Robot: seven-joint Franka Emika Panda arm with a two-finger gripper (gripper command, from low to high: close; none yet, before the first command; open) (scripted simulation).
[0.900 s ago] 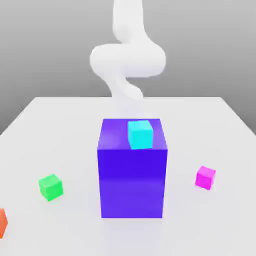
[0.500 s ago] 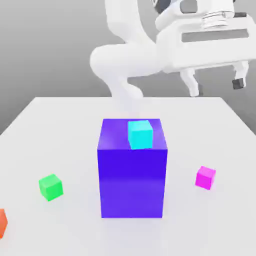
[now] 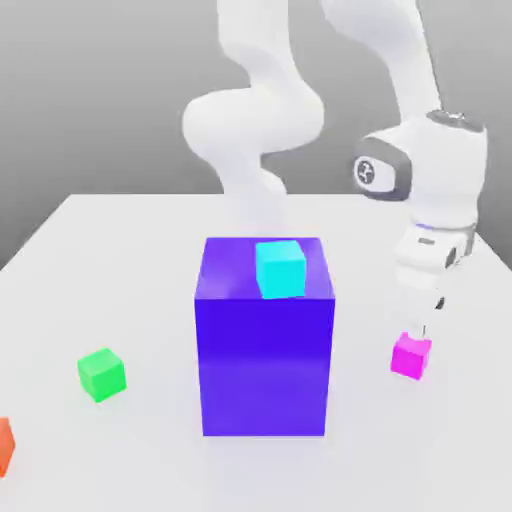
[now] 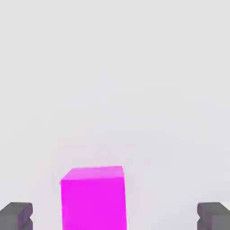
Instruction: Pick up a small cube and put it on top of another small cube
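The small magenta cube [image 3: 411,356] rests on the white table at the exterior view's right, beside the big purple block. My gripper [image 3: 424,330] hangs straight down just above it, fingers pointing at the table. In the hand view the magenta cube [image 4: 93,198] lies between the two dark fingertips [image 4: 16,216], which stand wide apart and clear of its sides, so the gripper [image 4: 115,216] is open and holds nothing. The small green cube [image 3: 101,375] sits alone on the table at the exterior view's left, on the far side of the purple block from the gripper.
A big purple block [image 3: 264,360] stands mid-table between the two cubes, with a small cyan cube [image 3: 280,268] on top. A small orange cube [image 3: 4,446] lies at the left front edge. The white table [image 3: 130,250] stretches behind.
The hand has swung down from high above the table's right side to just over the magenta cube. Its fingers stay open. No cube has moved.
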